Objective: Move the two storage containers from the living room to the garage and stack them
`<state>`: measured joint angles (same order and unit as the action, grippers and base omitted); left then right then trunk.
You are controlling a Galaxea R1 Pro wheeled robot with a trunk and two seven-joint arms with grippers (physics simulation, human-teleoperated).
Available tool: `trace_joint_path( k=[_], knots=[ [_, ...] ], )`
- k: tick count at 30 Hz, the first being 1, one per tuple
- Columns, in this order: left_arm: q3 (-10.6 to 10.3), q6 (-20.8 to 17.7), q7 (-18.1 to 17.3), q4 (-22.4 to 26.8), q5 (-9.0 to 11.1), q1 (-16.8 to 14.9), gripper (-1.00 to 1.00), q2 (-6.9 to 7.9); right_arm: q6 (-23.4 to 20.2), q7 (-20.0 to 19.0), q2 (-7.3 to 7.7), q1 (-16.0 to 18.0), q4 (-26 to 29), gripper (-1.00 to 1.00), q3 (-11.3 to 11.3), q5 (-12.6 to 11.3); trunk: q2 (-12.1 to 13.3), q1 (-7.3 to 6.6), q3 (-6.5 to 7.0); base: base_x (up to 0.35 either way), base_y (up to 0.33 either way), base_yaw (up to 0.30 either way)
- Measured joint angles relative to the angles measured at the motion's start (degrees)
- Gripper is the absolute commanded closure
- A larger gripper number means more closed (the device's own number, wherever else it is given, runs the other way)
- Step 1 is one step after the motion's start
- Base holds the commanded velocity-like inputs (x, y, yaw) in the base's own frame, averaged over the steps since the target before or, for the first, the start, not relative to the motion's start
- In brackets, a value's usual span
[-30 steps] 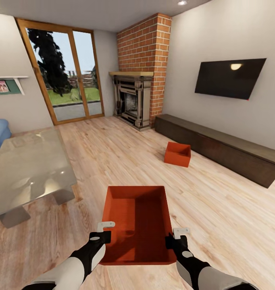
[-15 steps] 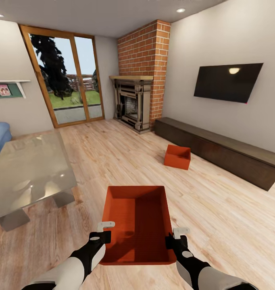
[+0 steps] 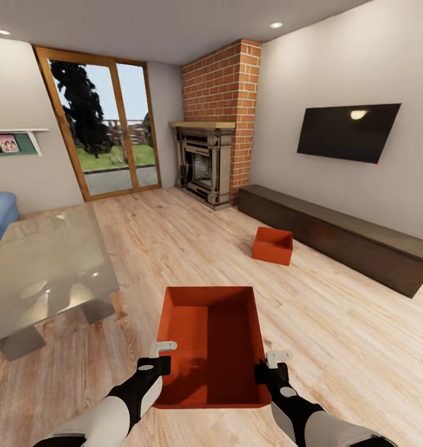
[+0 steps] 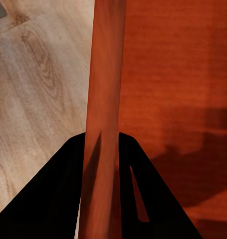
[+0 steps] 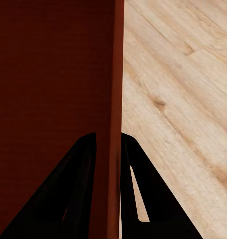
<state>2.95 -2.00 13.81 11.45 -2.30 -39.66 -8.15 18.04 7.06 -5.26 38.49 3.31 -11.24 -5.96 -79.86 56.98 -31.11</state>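
Note:
I hold one orange-red storage container [image 3: 211,344] in front of me, above the light wood floor of the living room. My left gripper [image 3: 162,358] is shut on its left wall [image 4: 104,99]. On the opposite side, my right gripper [image 3: 268,366] is shut on the right wall [image 5: 116,99]. Both wrist views show the thin wall pinched between dark fingers. The second storage container [image 3: 273,246] lies on the wood floor ahead to the right, close to the long dark cabinet [image 3: 342,239].
A glass-topped table [image 3: 44,267] stands at the left. The brick fireplace [image 3: 211,155] and glass doors [image 3: 103,130] are at the far end, a black TV [image 3: 348,132] on the right wall. Open wood floor lies between the table and cabinet.
The whole head view has shifted slightly, with the room appearing a bit lower and farther; the held container and both grippers keep their place in the picture.

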Motion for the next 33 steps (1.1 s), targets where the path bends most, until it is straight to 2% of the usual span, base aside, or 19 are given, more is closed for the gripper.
trace_joint_path(
  k=[33],
  knots=[
    [0.00,0.00,-0.01,0.00,0.00,0.00,1.00,0.01,0.00,0.02,-0.01,0.00,0.00,1.00,-0.09,-0.09,13.24,-7.25,5.94,0.000,0.000,0.000]
  ],
)
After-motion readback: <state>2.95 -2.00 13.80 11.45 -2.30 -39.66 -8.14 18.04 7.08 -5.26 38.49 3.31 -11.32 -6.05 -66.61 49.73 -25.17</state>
